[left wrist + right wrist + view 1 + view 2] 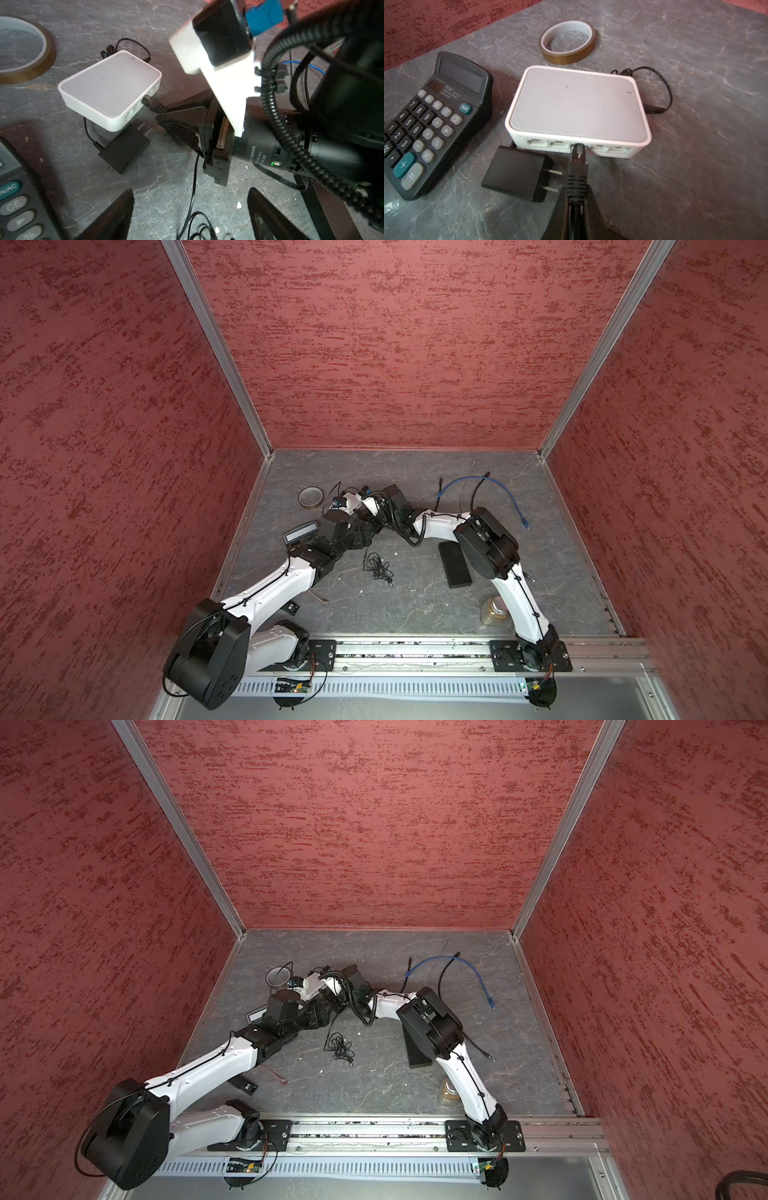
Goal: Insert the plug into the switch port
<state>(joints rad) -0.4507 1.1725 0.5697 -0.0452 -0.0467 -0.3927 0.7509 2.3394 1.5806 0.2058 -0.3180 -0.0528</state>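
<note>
The front of the plug (578, 158) goes into the side of the white box (577, 104), just ahead of the right pincer (576, 194). How far in it sits cannot be told. That pincer's fingers (560, 218) are blurry and run off the picture's edge. In both top views the arms cover this pincer and the plug.

Beside the left pincer (190, 193), the calculator (14, 197) is blurry and cut off. So is the tape ring (44, 62) ahead of it. The left pincer's own fingers run off the edge too. The right arm hides part of the jar (492, 610), well behind the right pincer.
</note>
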